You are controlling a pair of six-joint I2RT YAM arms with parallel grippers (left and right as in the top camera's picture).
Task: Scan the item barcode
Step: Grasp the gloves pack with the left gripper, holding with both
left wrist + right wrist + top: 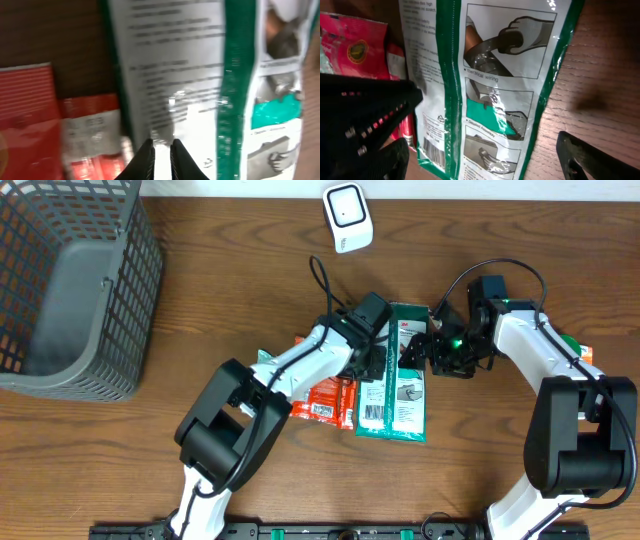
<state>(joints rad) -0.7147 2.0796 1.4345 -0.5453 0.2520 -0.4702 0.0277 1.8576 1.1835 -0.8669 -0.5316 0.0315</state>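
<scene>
The step in hand is the pick-up: the pack (408,402) has to come off the surface (240,290) before its barcode (432,150) can be shown to the scanner (347,217).

The pack lies flat, directly under both end effectors, printed back upward. The barcode sits at the end of the pack nearest the robot.

The left end effector (161,145) is clenched, with only a sliver between its fingers. Its tips are against the pack's white panel. Whether a fold of film is caught between them cannot be told.

The right end effector (482,145) is spread wide and grasps nothing. One finger stands at either side of the pack's green-edged half, and it hangs above rather than around it.

Red packets (325,400) lie just to the left of the left end effector, tucked against the pack's edge. The scanner stands well beyond both end effectors, at the far edge of the surface.

The next move probably calls for the right end effector to drop and close on the pack's edge, taking the pack alone and not the packets. The barcode must stay uncovered, and the glossy film may slip or crumple.
</scene>
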